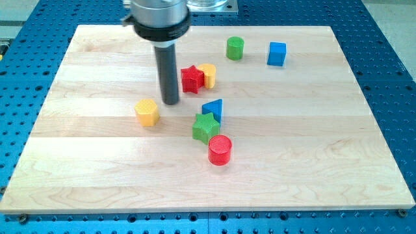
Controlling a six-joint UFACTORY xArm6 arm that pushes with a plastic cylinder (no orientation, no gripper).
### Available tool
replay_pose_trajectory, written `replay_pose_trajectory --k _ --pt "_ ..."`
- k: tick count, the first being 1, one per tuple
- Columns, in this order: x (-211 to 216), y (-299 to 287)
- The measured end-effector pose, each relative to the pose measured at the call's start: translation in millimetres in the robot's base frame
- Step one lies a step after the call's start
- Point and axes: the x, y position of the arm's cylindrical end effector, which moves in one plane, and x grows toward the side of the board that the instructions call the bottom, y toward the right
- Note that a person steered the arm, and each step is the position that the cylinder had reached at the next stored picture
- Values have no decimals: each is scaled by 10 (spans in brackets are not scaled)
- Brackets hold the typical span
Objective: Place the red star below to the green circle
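The red cylinder (220,150) sits nearest; my tip (171,102) (bare tool, grasping nothing) stands just left of the red star (191,79).

You're looking at a lab bench: a pale wooden board (97,169) lies on a blue perforated metal table (390,78), with a robot arm's metal mount (159,16) above it.

- A broad, round, silver-grey metal housing at the top, cut off by the view's edge.
- Beneath it, a black flared collar.
- A straight, dark grey, smooth cylindrical rod ending in my tip (171,102), blunt and flat.
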Motion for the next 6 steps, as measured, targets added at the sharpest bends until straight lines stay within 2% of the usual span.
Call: replay_pose_trajectory --k 1,2,4,5,6 --pt "-330 0" --pt "-407 121" --pt "14 1163" --pt "82 1509" --pt "-88 1662"
